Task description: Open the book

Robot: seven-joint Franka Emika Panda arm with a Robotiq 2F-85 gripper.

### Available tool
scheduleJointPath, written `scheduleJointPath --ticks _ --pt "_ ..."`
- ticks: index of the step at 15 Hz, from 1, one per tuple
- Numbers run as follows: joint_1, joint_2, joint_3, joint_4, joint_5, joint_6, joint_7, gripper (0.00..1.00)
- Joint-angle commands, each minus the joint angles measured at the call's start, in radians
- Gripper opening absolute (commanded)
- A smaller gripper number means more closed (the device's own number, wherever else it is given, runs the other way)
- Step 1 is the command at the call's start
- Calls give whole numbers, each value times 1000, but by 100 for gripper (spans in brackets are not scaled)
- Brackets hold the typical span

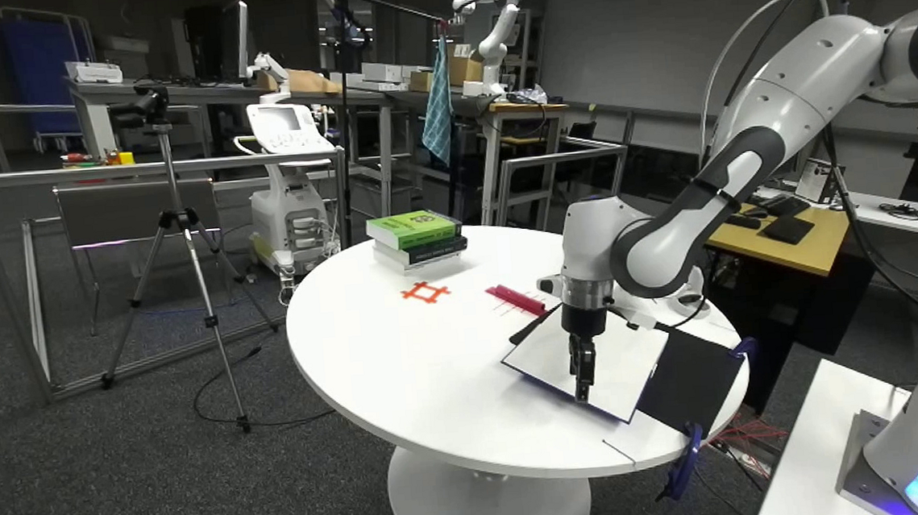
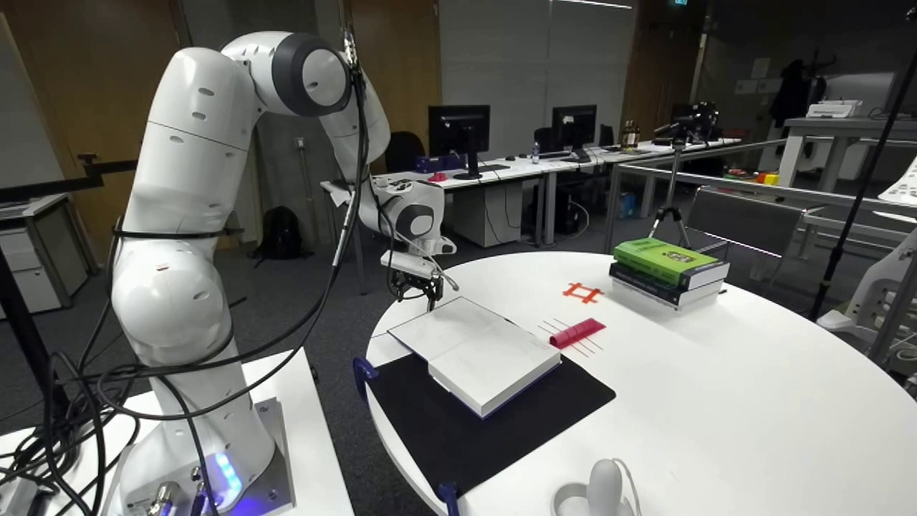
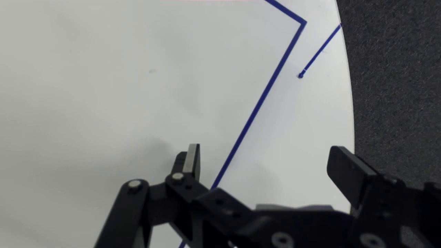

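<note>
The book lies open on the table, its white pages up, in both exterior views (image 1: pixel 623 351) (image 2: pixel 494 362). Its thick page block rests on the black mat, and the opened cover side spreads out flat beyond it. A thin navy rim shows around the white; the outer cover faces down and its tan mark is hidden. In the wrist view the white inside (image 3: pixel 137 86) fills the left. My gripper (image 3: pixel 264 159) is open and empty, its fingers wide apart astride the cover's navy edge. It also shows in both exterior views (image 1: pixel 583 374) (image 2: pixel 430 292). I cannot tell whether it touches the book.
The black mat (image 1: pixel 698 378) (image 2: pixel 501 444) is held by blue clamps (image 1: pixel 686 460) (image 2: pixel 364 370) at the table edge. A stack with a green book (image 1: pixel 415 228) (image 2: pixel 666 261), a pink strip (image 1: pixel 517 299) (image 2: pixel 577 332) and a white controller (image 2: pixel 605 487) are on the round table.
</note>
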Motion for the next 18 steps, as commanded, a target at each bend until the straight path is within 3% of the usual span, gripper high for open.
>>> scheduleJointPath --ticks 1,9,13,18 --pt "-5 -129 33 -52 26 -12 -7 100" --pt "-12 -337 24 -62 94 -98 -16 100" --pt "-15 -464 -30 -76 66 -202 -13 100" --pt "-27 -595 -105 -103 56 -238 -39 100"
